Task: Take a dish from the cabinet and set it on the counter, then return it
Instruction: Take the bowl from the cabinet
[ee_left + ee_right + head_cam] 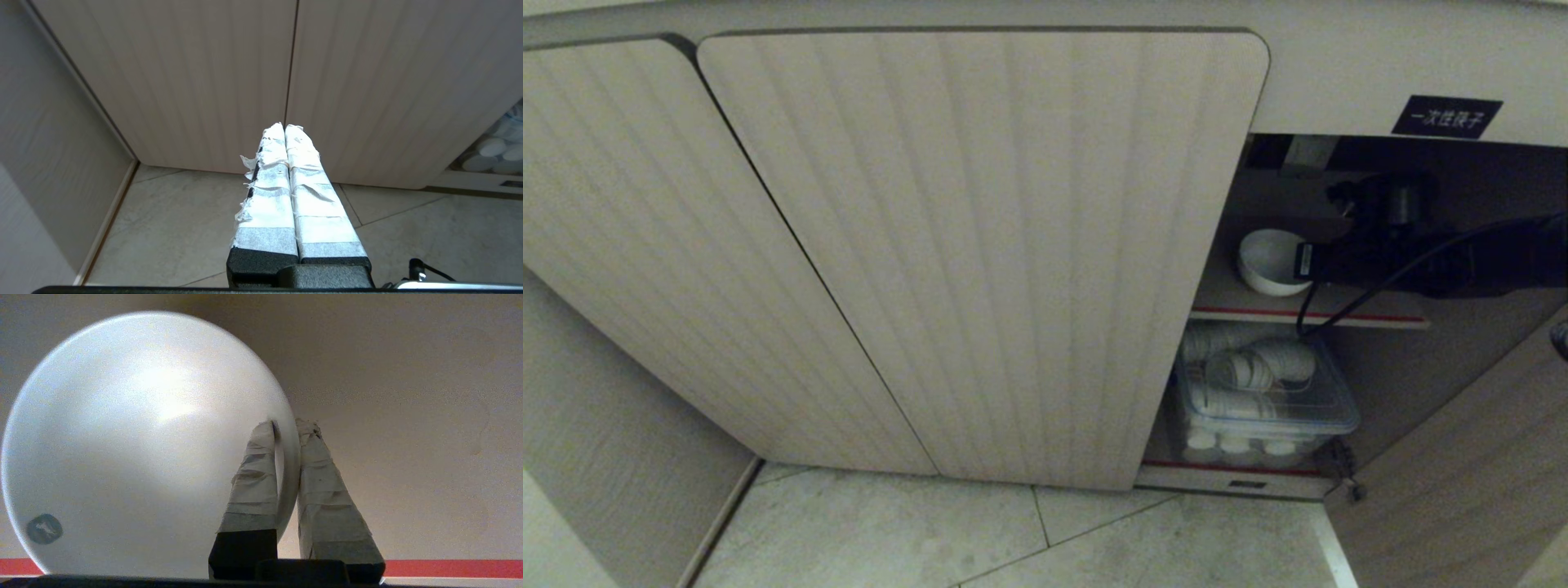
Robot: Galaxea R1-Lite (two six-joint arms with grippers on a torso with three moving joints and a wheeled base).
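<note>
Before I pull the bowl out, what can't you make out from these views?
- Head view: right gripper fingertips, hidden by the white bowl and the dark arm.
- Right wrist view: the bowl's foot, hidden by its own body.
- Head view: cabinet interior left of the bowl, hidden by the fluted door.

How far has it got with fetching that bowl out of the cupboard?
Just starting. The cabinet door is already open. The right claw has pinched the rim of the white bowl, which sits on the red-edged shelf. The left claw is idle. Lifting out, setting on the counter and returning remain.
</note>
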